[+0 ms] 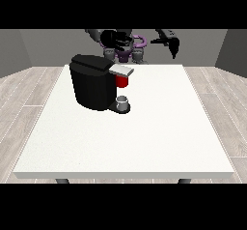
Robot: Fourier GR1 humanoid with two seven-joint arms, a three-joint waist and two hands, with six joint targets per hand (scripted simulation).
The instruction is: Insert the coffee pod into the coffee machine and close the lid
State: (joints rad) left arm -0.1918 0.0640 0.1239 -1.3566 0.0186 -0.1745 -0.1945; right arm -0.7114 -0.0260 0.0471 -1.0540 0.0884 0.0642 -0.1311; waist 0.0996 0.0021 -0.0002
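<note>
Black coffee machine point(94, 81), one grey cup point(123, 101)

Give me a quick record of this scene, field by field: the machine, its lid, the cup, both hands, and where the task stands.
machine: black coffee machine on white table
lid: grey lid down over red part
cup: small grey cup on machine's base
hand at view's left: raised, fingers spread, holding nothing
hand at view's right: raised, hanging down, fingers unclear
pod: not visible separately

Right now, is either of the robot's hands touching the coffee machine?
No. Both the hand at the view's left and the hand at the view's right are raised near the robot's body, apart from the coffee machine.
</note>
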